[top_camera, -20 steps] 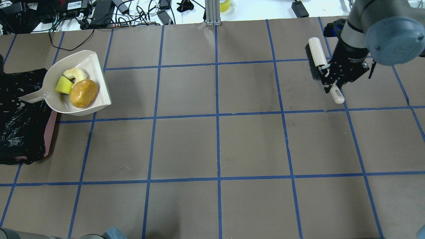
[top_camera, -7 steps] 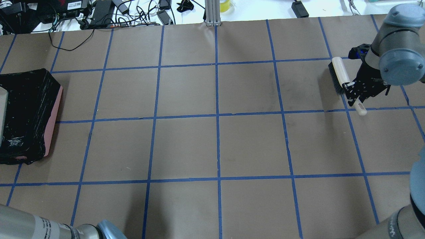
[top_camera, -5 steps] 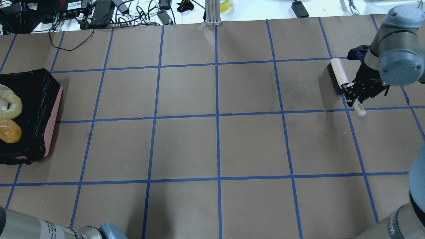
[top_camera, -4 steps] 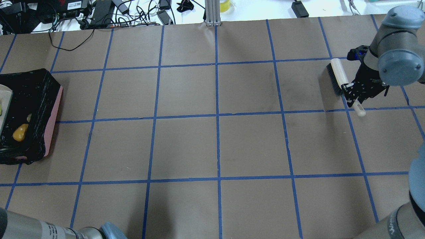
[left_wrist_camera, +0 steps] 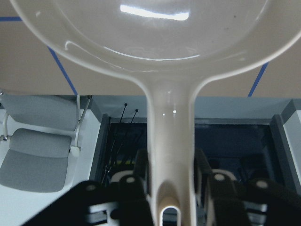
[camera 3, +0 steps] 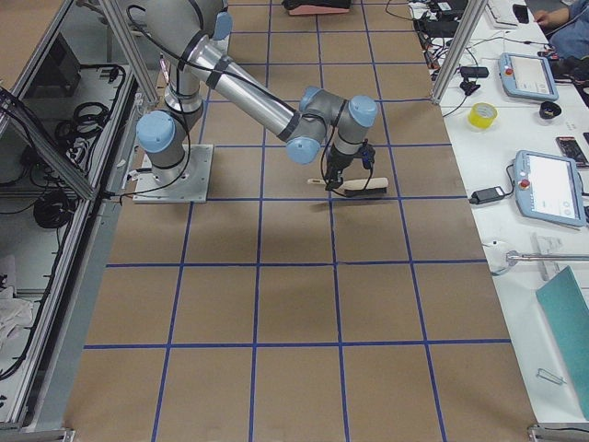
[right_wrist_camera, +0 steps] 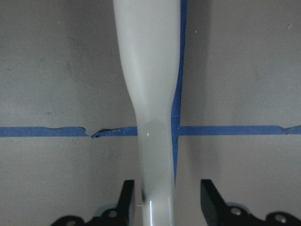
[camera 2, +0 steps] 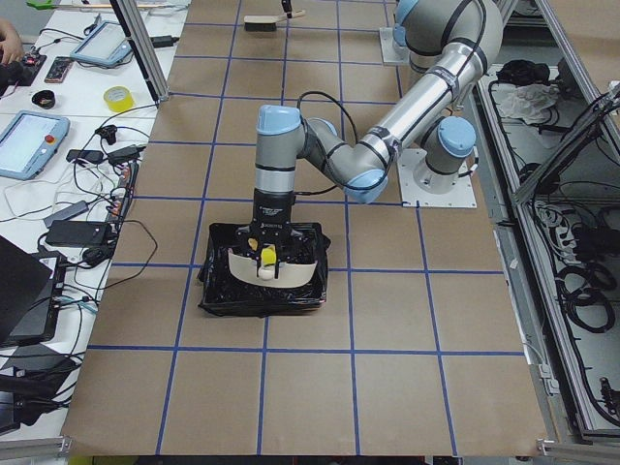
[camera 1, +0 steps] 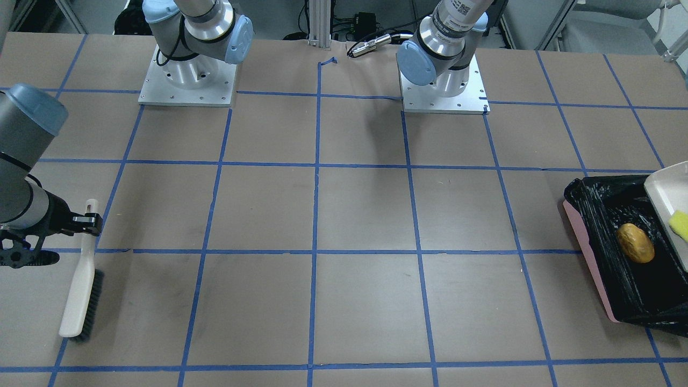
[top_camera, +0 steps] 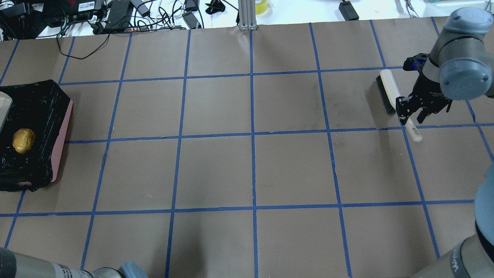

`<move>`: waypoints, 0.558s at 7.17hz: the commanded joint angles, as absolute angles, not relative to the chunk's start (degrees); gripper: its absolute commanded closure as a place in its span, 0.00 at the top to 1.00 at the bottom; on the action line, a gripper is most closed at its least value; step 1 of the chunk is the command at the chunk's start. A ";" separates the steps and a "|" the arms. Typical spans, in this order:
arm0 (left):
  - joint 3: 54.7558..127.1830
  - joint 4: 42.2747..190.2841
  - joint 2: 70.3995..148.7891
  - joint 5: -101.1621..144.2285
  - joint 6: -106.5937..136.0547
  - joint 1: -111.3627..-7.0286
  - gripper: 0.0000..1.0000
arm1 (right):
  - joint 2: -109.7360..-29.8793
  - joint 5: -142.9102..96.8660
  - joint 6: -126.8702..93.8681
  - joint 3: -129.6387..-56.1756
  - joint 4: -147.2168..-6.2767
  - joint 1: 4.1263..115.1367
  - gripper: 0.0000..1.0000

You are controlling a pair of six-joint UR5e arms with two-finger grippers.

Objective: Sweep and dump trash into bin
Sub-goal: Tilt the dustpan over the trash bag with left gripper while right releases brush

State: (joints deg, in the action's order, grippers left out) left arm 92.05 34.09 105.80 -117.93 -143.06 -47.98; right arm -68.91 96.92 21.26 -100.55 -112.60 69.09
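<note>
Two arms logged, read left to right across the overhead view.

Far left edge: the bin (top_camera: 61,127) stands on the surface (top_camera: 251,170), with a pink wall and a black bag lining. The golden-brown lump (top_camera: 24,140) lies inside it on the bag. A corner of the dustpan (top_camera: 4,110) shows at the frame edge, over the bin.

Left-end camera: my left gripper (camera 2: 265,235) hangs over the bin. The dustpan is tilted beneath it, handle uppermost and wide end down toward the bag. The yellow sponge wedge (camera 2: 266,256) sits against the pan's inner face, just below my gripper.

Left wrist camera: this gripper is clamped on the dustpan handle, with fingers (left_wrist_camera: 141,167) pressed to both sides.

Upper right of the overhead view: the brush (top_camera: 387,90) lies on the surface, bristles toward frame left and handle end toward lower right. My right gripper (top_camera: 413,116) straddles the handle with its jaws apart. The right wrist camera shows bare surface between one finger (right_wrist_camera: 209,197) and the handle.
</note>
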 commanded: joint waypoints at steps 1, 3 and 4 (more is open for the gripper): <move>97.26 22.31 103.98 -125.40 -143.87 -52.81 0.00 | -68.91 96.86 21.09 -100.55 -112.76 69.08 0.76; 104.13 8.66 103.62 -125.51 -147.21 -52.74 0.00 | -69.86 96.86 19.87 -99.76 -112.33 69.17 0.88; 104.50 8.53 103.54 -125.42 -147.56 -52.73 0.00 | -70.83 96.77 19.43 -97.75 -112.15 69.43 0.96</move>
State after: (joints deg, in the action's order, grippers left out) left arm 102.93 11.17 103.72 -125.33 -146.74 -52.68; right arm -69.84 96.83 20.09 -99.48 -112.42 69.21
